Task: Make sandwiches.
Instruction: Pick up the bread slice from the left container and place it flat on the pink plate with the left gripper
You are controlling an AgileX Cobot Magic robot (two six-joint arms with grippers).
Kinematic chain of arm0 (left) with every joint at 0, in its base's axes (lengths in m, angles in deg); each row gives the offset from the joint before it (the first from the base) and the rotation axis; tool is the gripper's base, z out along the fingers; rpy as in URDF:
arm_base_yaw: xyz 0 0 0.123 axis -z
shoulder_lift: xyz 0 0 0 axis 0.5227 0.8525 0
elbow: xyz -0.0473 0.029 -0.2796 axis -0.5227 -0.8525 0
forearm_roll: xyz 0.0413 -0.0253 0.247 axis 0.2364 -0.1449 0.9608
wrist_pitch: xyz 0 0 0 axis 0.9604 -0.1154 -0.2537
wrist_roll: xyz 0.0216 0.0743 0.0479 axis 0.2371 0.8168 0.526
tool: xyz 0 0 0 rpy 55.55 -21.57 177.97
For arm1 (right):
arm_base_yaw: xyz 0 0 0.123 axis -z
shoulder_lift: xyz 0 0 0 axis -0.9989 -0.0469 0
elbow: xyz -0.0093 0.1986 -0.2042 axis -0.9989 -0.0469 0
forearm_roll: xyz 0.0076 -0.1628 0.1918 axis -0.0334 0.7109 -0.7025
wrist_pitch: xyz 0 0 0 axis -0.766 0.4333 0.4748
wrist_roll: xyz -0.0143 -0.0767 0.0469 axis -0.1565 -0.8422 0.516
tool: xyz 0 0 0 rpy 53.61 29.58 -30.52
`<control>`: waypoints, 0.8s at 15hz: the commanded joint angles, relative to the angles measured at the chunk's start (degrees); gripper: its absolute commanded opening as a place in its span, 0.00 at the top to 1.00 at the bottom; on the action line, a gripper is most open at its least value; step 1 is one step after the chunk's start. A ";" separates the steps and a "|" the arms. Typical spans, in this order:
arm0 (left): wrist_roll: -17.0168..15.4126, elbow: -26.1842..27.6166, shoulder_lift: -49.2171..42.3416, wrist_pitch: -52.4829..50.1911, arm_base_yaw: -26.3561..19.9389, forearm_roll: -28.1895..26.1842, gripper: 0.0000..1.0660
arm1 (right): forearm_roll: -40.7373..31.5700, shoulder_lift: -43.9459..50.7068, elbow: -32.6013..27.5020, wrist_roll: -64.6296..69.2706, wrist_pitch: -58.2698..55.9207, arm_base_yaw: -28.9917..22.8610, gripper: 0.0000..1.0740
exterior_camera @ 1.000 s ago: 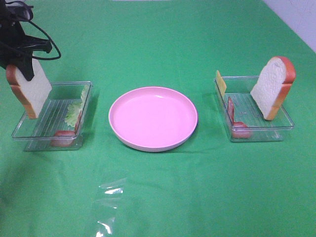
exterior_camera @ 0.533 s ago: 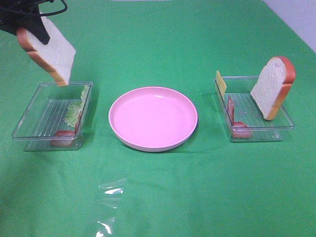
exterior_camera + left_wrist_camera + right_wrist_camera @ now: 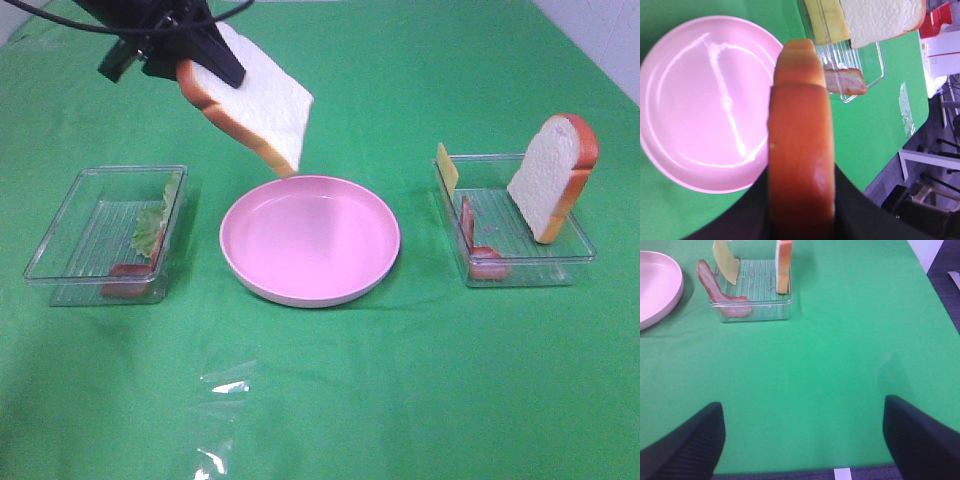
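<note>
Bread slice up out of left tray, carried across; now hangs tilted over far rim of pink plate, not touching; left gripper clamped on its crust end; right gripper spread wide, empty; judgement: lowering slice as sandwich base comes next.

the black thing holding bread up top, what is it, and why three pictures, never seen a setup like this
It is one arm of a two-armed robot; each arm ends in a two-fingered gripper. One picture looks down from a high camera; the other two come from wrist cameras. The left gripper clamps a toy bread slice in the air by the far rim of the pink plate. The right gripper is open and empty over the green table. The left tray holds lettuce and bacon; the right tray a second slice, cheese and more bacon.
</note>
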 commanded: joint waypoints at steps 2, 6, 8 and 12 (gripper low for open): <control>1.20 0.06 5.79 0.11 3.21 -2.35 1.00 | 0.40 1.66 -0.23 0.00 0.34 0.06 0.22; 0.69 0.06 11.75 -5.73 5.67 -4.81 1.00 | 0.40 1.66 -0.23 0.00 0.34 0.06 0.22; 1.32 0.06 13.24 -8.82 6.59 -6.13 1.00 | 0.40 1.66 -0.23 0.00 0.34 0.06 0.22; 1.38 0.06 14.78 -12.03 8.31 -7.05 1.00 | 0.40 1.66 -0.23 0.00 0.34 0.06 0.22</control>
